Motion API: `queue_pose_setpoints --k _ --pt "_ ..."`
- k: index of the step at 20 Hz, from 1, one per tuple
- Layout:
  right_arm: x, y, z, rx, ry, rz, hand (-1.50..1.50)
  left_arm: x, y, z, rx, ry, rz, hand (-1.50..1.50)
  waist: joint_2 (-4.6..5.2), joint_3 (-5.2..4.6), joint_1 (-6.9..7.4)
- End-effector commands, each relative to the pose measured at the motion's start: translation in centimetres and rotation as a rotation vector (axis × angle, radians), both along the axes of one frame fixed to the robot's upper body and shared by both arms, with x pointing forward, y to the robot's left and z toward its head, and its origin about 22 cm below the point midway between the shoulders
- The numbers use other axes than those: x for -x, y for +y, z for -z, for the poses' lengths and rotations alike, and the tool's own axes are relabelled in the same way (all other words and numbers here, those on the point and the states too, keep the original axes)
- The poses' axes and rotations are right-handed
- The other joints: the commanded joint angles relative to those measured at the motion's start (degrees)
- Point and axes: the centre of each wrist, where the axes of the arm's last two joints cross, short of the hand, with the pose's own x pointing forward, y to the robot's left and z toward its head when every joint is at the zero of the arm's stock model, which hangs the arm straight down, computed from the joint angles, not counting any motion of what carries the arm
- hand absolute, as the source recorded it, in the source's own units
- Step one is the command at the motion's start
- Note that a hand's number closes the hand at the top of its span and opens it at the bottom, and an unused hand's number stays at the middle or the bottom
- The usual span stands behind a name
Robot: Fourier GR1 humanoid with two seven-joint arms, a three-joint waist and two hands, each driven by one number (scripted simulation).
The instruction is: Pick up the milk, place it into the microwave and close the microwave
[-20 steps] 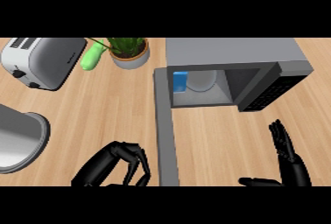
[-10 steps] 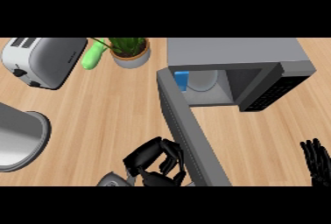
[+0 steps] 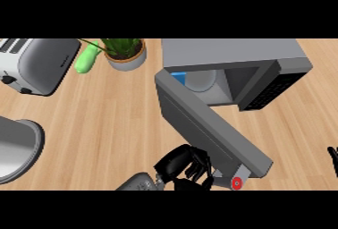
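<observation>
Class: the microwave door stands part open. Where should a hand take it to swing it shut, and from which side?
Take the door near its free end, farthest from the hinge at the microwave, pushing on its outer face from the left. The left hand is already there, fingers curled by that end. The milk sits inside.

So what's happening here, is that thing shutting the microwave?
It looks that way. The robot's left hand is against the outer side of the microwave door, near its free end, and the door stands partly swung toward the microwave, not yet shut. Inside, the blue and white milk is already in the cavity. The right hand barely shows at the view's right edge. A toaster, a potted plant and a green cucumber-like item sit untouched on the counter.
</observation>
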Motion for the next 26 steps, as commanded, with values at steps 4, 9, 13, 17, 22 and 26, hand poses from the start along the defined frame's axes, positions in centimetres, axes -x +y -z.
queue_pose_setpoints --k 4,9,13,17,22,26 --pt "-0.8 -0.9 -3.2 0.009 -0.088 -0.080 -1.50 -0.5 -1.9 -0.6 -0.006 -0.048 -0.143 1.50 0.56 -0.13 -3.05" --pt "-0.7 -0.7 -4.2 0.017 -0.077 -0.152 -1.50 -0.4 -2.5 -1.6 0.126 -0.054 -0.243 1.50 1.07 -0.33 -5.51" --pt "-1.5 -0.4 -5.4 0.026 -0.089 -0.171 -1.50 -1.8 -2.9 -4.0 0.267 -0.119 -0.319 1.50 1.40 -0.52 -5.96" --pt "-1.8 0.1 -6.0 0.006 -0.088 -0.212 -1.50 -2.8 -2.9 -4.3 0.316 -0.085 -0.364 1.50 1.97 -0.50 -7.61" --pt "-2.2 -0.3 -7.1 0.012 -0.103 -0.237 -1.50 -4.9 -3.0 -5.5 0.347 -0.070 -0.419 1.50 2.65 -0.36 -9.45" --pt "-2.6 -0.6 -8.3 0.053 -0.089 -0.270 -1.50 -7.0 -3.2 -7.1 0.357 -0.066 -0.461 1.50 3.00 -0.31 -10.46"
